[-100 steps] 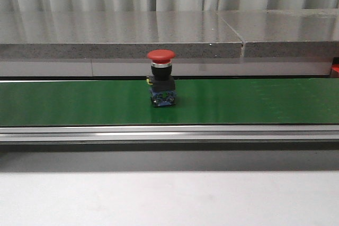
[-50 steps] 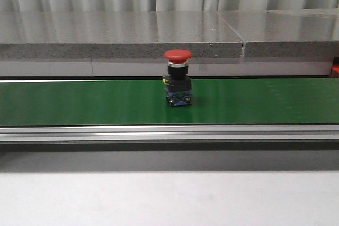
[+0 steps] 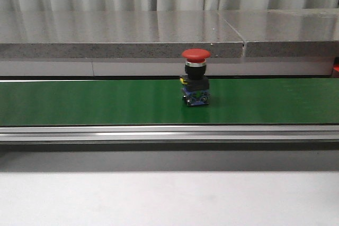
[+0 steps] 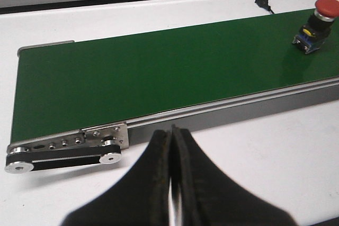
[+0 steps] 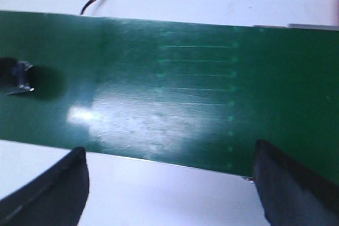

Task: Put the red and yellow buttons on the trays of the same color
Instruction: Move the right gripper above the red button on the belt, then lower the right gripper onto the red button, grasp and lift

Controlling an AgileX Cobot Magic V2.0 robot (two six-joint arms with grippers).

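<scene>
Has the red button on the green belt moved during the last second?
Yes. The red button has shifted rightward along the green belt, closer to the seam in the grey ledge behind it.

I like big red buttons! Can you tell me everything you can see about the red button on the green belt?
The red button has a wide, rounded red cap like a mushroom top, a shiny silver ring under it, then a black body with a small yellow bit on its side and a blue block at the bottom. It looks like plastic with a metal ring. It stands upright on the green belt, a little right of the middle in the front view. Only the belt touches it; no gripper is near it.
</scene>
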